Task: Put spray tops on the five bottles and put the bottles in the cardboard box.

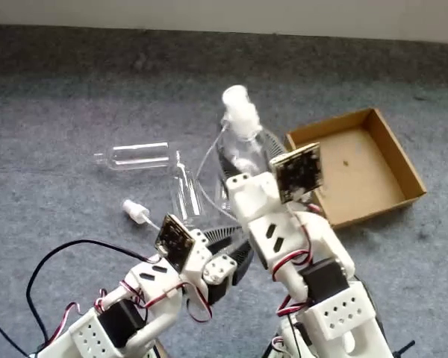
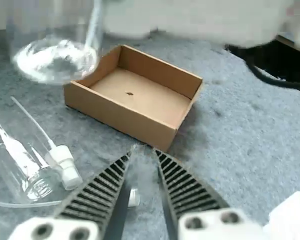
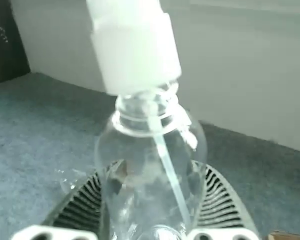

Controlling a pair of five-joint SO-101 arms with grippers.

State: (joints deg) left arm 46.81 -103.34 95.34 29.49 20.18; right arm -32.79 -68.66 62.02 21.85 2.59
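Grey carpet [image 1: 60, 112]; right pincer [image 3: 152, 175] pinches a bottle [image 3: 140, 145] upright, sprayer [image 3: 132, 45] uppermost; left pincer [image 2: 142, 152] slightly spread.

The clear plastic bottle [image 3: 150, 170] is smooth, glossy and transparent; its white plastic spray top [image 3: 135, 45] is smooth and semi-matt. The brown cardboard box [image 2: 125, 120] is matt and paper-faced. The grey table covering [image 1: 60, 112] is rough, fibrous cloth. The left gripper [image 2: 143, 153] has ribbed, matt black plastic faces.

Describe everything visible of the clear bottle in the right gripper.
The clear plastic bottle stands upright, clamped at its body between the right gripper's ribbed black fingers. A white spray top sits on its neck, tilted, perhaps not seated; a thin dip tube runs down inside. It looks empty, beside the brown cardboard box.
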